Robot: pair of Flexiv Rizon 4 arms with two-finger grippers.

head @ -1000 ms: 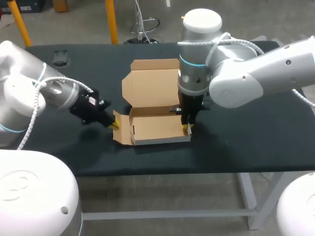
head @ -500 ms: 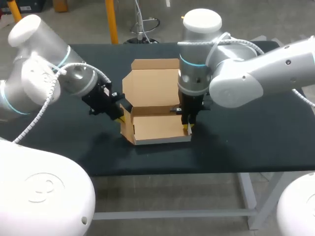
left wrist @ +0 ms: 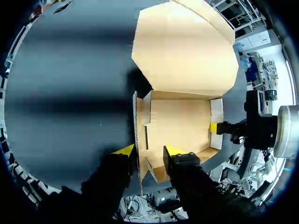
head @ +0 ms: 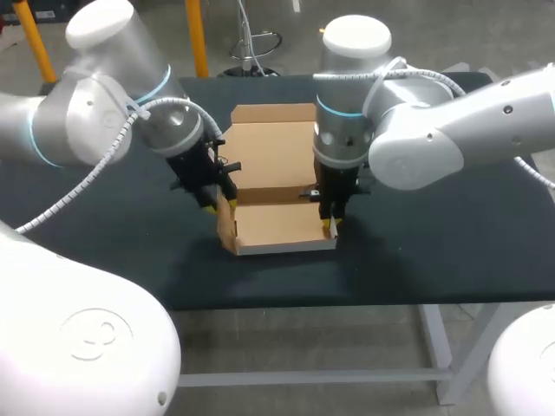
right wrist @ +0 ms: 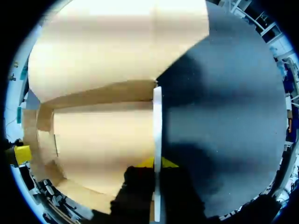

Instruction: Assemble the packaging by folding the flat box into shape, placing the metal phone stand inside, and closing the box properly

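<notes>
A brown cardboard box (head: 279, 227) sits mid-table with its lid (head: 264, 154) open and leaning back. Its left wall (left wrist: 138, 135) stands upright. My left gripper (left wrist: 148, 150) is open and straddles that wall, one yellow tip outside and one inside; in the head view the left gripper (head: 215, 206) points down at the box's left end. My right gripper (right wrist: 158, 163) is shut on the white-edged right wall (right wrist: 157, 121), and in the head view the right gripper (head: 330, 227) hangs vertically over that end. The tray floor (right wrist: 103, 140) is bare. No phone stand shows.
The black table top (head: 434, 234) stretches to either side of the box and in front of it. My left arm's elbow (head: 104, 95) looms over the table's back left part. The table's front edge (head: 347, 299) runs close below the box.
My left arm swung up and to the right, from outside the flat left flap to above it. That flap now stands upright, and the left gripper has opened. The right arm kept still.
</notes>
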